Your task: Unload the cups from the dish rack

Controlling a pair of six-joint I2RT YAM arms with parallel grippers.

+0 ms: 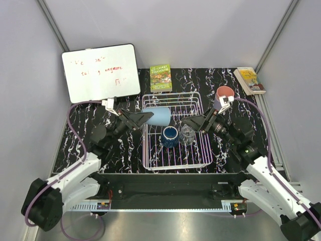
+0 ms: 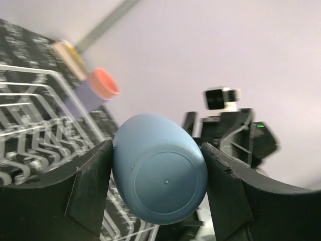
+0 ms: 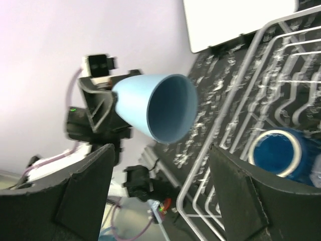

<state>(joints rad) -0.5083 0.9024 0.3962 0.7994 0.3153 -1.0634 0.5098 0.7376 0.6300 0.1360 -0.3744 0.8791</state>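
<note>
Now L fingers (image 2: 90, 191) pinch light blue cup (image 2: 160, 173) btwn them; R fingers (image 3: 85, 191) wide.

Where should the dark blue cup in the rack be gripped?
By its rim, from above: the dark blue cup stands in the dish rack mouth up, with the clear glass close beside, so one finger inside probably fits best.

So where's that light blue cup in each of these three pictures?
Top external: light blue cup in the centre, sideways in the left gripper, at the dish rack's left edge.
Left wrist: cup bottom centre, base facing camera.
Right wrist: cup upper centre, mouth facing camera.
Shared landmark: the dish rack's white wires.
</note>
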